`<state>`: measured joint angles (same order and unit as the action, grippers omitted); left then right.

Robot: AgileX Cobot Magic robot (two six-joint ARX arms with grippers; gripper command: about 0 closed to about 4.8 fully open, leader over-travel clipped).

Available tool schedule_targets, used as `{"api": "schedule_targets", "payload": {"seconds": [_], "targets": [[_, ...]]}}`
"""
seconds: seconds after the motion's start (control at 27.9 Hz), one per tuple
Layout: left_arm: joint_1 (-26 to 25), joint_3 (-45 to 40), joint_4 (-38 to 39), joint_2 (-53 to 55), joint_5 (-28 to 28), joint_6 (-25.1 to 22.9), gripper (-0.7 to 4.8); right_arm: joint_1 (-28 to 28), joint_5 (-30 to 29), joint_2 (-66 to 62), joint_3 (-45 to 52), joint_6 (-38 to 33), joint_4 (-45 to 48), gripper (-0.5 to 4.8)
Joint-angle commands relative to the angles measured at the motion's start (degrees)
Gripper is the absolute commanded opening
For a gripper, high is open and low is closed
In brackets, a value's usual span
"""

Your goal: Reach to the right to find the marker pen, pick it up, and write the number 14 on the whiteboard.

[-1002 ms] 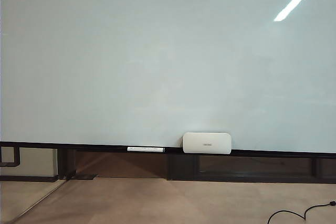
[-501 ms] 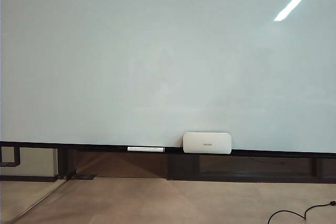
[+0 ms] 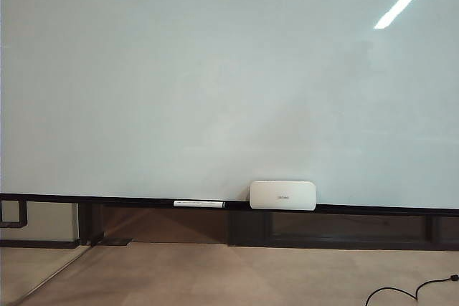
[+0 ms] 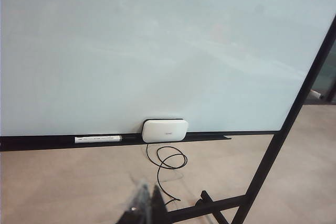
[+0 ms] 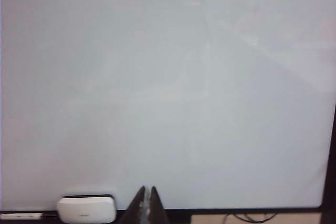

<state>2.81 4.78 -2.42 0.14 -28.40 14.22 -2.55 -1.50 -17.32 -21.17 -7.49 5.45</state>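
On the dark rail under the blank whiteboard (image 3: 215,77), a marker pen (image 3: 199,204) lies at nine o'clock of the white eraser (image 3: 282,195). Both the left gripper (image 4: 148,203) and right gripper (image 5: 147,203) hang before the board, fingers pressed together, pinching nothing.

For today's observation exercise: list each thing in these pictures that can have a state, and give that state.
whiteboard: blank, nothing written.
marker pen: lying flat on the rail, untouched.
eraser: resting on the rail against the board.
left hand: shut, empty, away from the board.
right hand: shut, empty.
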Motion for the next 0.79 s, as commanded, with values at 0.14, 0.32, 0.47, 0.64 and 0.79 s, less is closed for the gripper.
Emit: {"api": "schedule_targets", "payload": {"seconds": [0.14,0.32,0.47,0.64,0.79], "targets": [[0.04,1.86,0.11,1.49,0.96,0.83,-0.06,-1.11,0.33,-9.9,-8.46,6.64,8.74,0.04],[0.09,2.4,-3.41,4.57,-2.67,1.11,-0.06,-7.23,0.39,-17.25,-12.52,8.13,12.55,0.16],[1.46,2.38,-7.89,7.52,-2.21,0.79,-0.06,-13.33,-1.22,-21.9,-13.62,6.73,17.38,0.22],[5.01,2.4,-14.64,13.05,2.91,0.81,-0.06,-17.66,0.02,-25.27,-13.64,4.22,20.11,0.22],[8.35,2.54,-21.18,19.52,4.83,0.63,-0.06,-19.47,0.24,-29.09,-13.94,5.22,20.09,0.23]]}}
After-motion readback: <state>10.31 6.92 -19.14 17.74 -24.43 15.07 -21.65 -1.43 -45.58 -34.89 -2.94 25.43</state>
